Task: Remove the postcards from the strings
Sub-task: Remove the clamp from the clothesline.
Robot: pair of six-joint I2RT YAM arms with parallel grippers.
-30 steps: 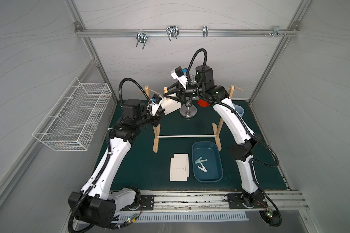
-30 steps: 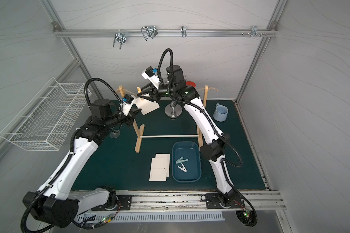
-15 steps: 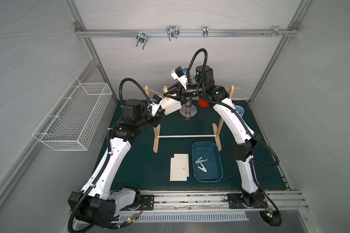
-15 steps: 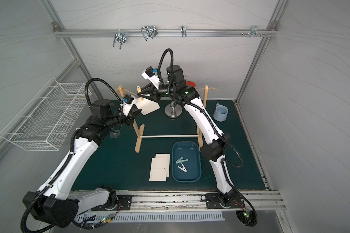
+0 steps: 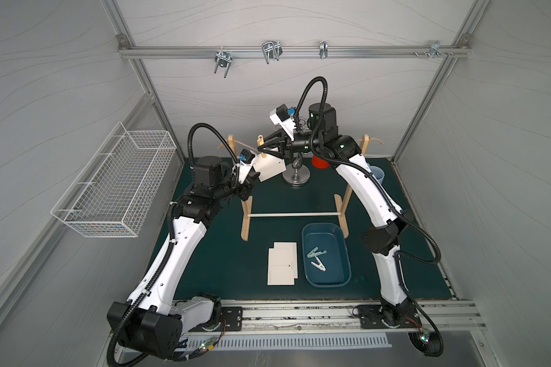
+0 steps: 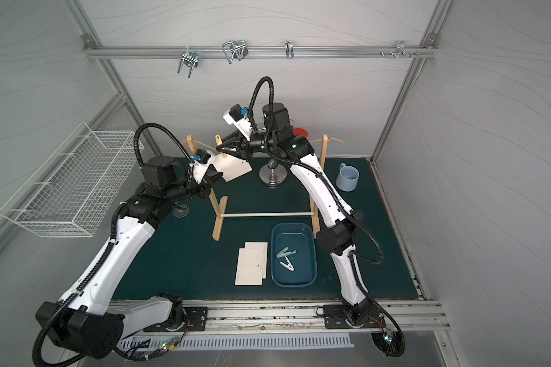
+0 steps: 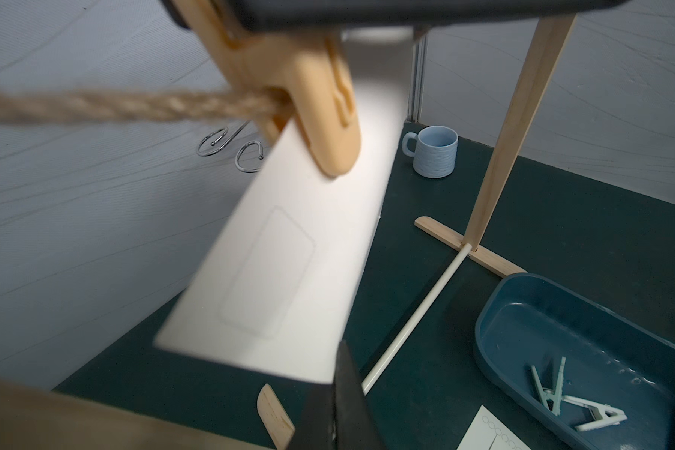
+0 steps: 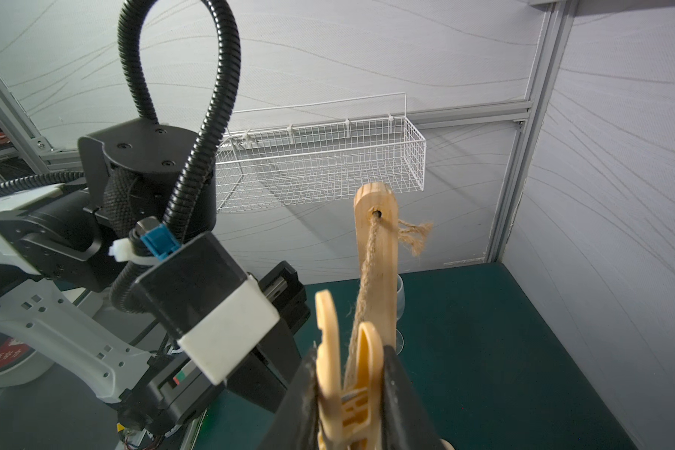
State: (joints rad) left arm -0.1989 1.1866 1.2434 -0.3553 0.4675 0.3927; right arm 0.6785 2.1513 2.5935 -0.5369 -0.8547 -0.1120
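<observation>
One white postcard hangs tilted from the string near the left wooden post, under a tan peg. My left gripper is shut on the card's lower corner. My right gripper is shut on the peg's handle ends, with the rope running between them to the post. The peg's tip still overlaps the card's top edge. Two more postcards lie flat and overlapping on the green mat.
A blue tray beside the flat cards holds two pale pegs. A blue mug, a metal stand and a red object sit at the back. A wire basket hangs on the left wall.
My right gripper's jaws have narrowed onto the peg. Both arms and the hanging card stay almost where they were.
</observation>
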